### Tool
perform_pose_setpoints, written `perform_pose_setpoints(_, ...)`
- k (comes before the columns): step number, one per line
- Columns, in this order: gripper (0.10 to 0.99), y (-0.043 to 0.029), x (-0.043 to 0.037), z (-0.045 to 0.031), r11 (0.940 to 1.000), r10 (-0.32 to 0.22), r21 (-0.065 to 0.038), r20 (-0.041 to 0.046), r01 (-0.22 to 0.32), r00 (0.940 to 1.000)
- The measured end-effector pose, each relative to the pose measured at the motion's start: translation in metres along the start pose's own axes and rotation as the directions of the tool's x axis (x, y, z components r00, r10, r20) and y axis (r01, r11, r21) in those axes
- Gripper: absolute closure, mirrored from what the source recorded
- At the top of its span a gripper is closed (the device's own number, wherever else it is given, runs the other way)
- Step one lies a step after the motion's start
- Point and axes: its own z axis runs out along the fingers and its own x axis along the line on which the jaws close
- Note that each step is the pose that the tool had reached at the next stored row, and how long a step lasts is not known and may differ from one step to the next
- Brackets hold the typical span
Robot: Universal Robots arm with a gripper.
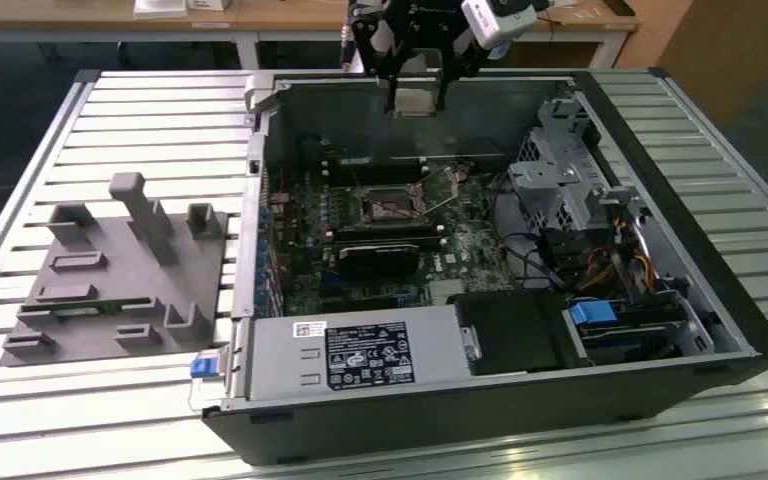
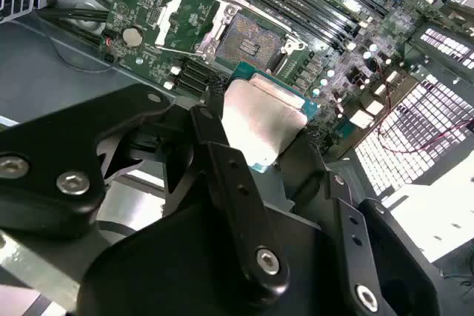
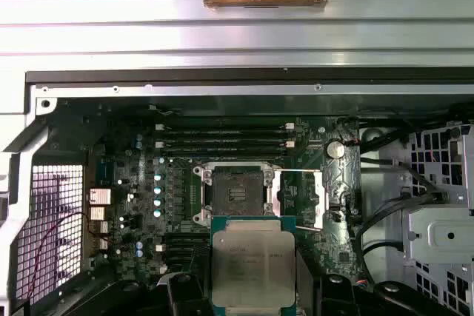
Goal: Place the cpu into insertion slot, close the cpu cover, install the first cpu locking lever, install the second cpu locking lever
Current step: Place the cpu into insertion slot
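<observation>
My gripper (image 1: 412, 98) hangs above the far wall of the open computer case, shut on the cpu (image 1: 412, 101), a small pale silver square chip. In both wrist views the cpu (image 2: 263, 120) (image 3: 253, 268) sits between the black fingers (image 2: 222, 160), held by its edges. The insertion slot (image 1: 387, 207) (image 3: 237, 196) (image 2: 255, 38) lies on the green motherboard below, dark centre bare. Beside it the cpu cover (image 3: 300, 197) (image 2: 194, 20), a thin silver frame, is flipped open. The cpu is well above the slot and touches nothing else.
The case walls (image 1: 267, 150) ring the motherboard. Black memory slots sit just in front of the slot, a grey power supply box (image 1: 357, 355) nearer still. A metal drive cage (image 1: 558, 170) and cables (image 1: 598, 270) are on the exterior view's right, a grey fixture plate (image 1: 117, 270) on its left.
</observation>
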Motion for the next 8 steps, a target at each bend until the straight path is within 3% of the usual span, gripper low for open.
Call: perform_pose_setpoints(8,0.545,0.0,0.0,0.0,1.0,0.0,0.0,0.0,0.0,1.0)
